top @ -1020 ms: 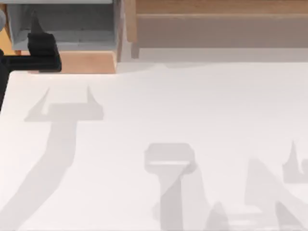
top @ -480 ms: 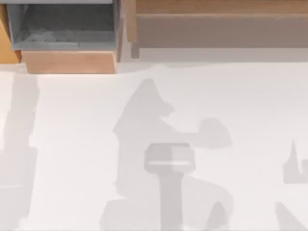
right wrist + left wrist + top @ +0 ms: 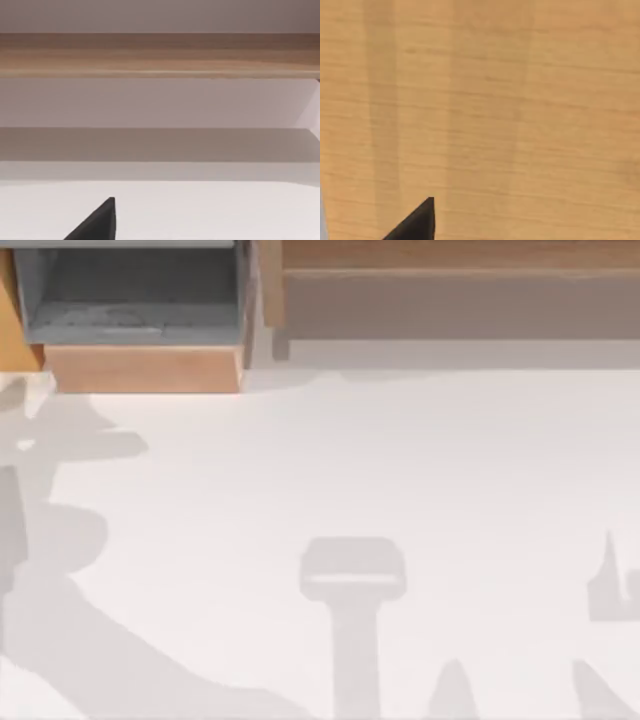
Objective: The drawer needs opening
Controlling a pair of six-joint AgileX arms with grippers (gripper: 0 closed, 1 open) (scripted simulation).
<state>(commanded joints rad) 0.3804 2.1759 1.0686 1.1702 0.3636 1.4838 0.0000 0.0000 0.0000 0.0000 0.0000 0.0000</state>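
Observation:
The drawer is a deep orange-brown sliver at the far left edge of the top view, beside the pulled-out tan drawer. In the left wrist view an orange-brown wood face stands close in front of the camera, and a black tip of my left gripper points at it. A black tip of my right gripper hangs over the white table, facing the cabinet's wooden rail.
A light-tan-fronted drawer stands pulled out at the back left, its grey inside showing. The wooden cabinet runs along the back. Arm shadows lie on the white table at the left and front.
My left gripper, at the tan drawer's front one second ago, has left the top view. Its shadow swept across the table and now lies at the left. The tan drawer has not moved.

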